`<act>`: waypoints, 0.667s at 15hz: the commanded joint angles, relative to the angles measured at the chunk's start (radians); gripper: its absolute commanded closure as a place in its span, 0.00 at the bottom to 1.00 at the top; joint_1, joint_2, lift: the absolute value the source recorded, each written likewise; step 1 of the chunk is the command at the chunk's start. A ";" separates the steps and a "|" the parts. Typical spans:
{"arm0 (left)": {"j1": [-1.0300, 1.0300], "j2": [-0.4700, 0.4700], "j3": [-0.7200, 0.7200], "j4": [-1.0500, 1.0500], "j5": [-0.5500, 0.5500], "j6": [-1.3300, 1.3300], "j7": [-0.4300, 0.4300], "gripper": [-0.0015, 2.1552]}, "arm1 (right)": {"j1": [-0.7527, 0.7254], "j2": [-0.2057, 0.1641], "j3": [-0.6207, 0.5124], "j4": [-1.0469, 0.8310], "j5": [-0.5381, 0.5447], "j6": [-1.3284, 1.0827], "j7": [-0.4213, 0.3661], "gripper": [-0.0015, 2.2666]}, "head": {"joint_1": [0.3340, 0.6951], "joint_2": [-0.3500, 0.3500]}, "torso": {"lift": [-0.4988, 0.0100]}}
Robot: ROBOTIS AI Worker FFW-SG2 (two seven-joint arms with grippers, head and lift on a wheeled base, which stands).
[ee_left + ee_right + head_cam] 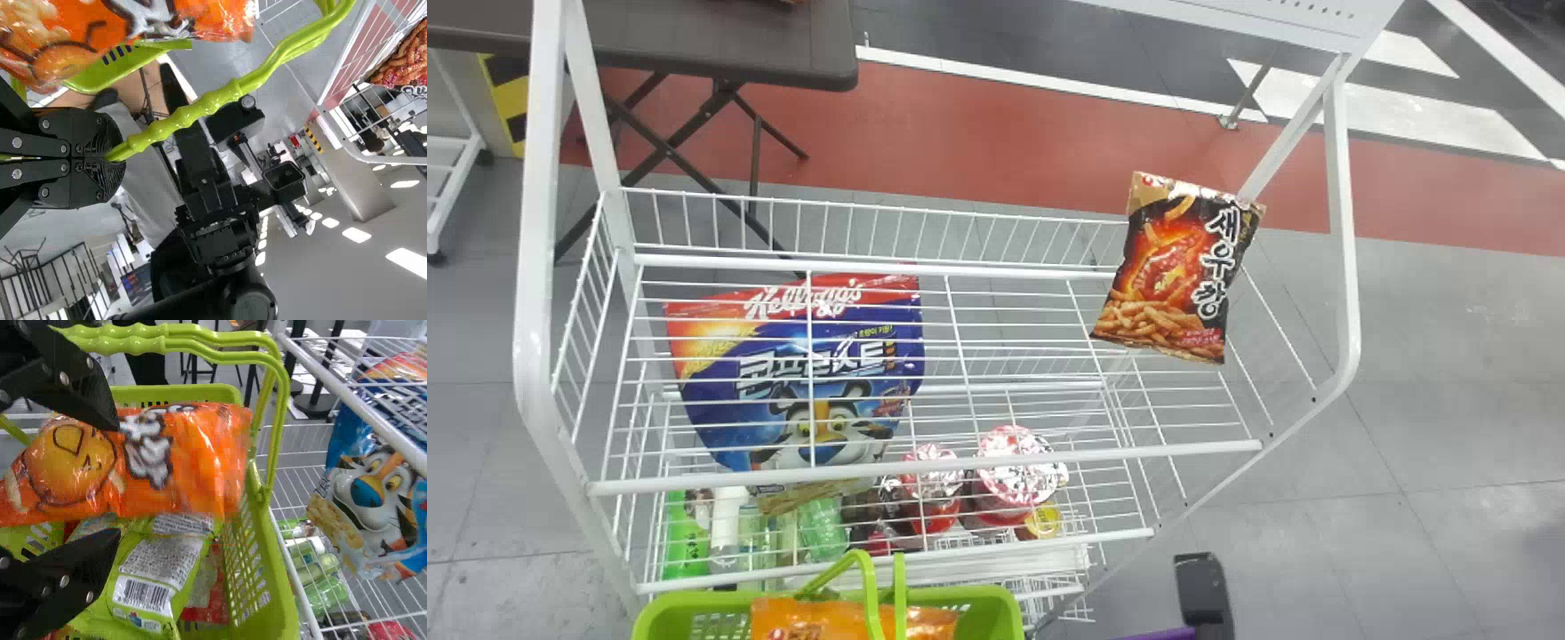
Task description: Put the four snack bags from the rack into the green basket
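- Basket (1007, 612) at the left wants to be kept steady: the left pincer (115, 157) is closed tight round a green handle (223, 99), and should hold that handle clear of the load.
- Orange bag (190, 463) is over the basket's mouth, lengthwise beside the handles; the step in hand looks to be setting it down inside. Let it drop flat and low, so it neither bridges the rim nor snags a handle.
- Right pincer (117, 479) has its fingers spread wide about the orange bag, with no squeeze on it that I can see. Draw it straight back from the bag, so that neither finger drags the wrapper out again.
- Shrimp snack bag (1174, 271) stands at the right end of the rack (925, 464), and is the natural next one. It calls for a light grip across the body, since a hard pinch may crush or burst it.
- Counts, left to right: one cereal bag (809, 391) on the rack; one basket with two handles; one orange bag; two large cup tubs (1018, 471) below; one shrimp snack bag.
- Inside the basket lies one green bag (160, 567) for certain; what is beneath and beside it is too covered to count fairly.
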 commanded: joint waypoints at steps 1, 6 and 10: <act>0.000 0.000 -0.002 0.000 -0.002 0.000 0.002 0.87 | -0.011 0.001 -0.057 -0.012 -0.016 0.002 0.024 0.03 | 1.00 0.00 | 0.97; -0.003 0.000 -0.002 0.002 -0.002 0.000 0.003 0.87 | -0.099 0.001 -0.041 0.057 0.085 -0.662 -0.056 0.03 | 1.00 0.00 | 0.97; -0.005 0.003 0.003 0.006 -0.002 0.003 0.002 0.87 | -0.303 0.001 0.026 0.229 0.257 -0.975 -0.269 0.04 | 1.00 0.00 | 0.97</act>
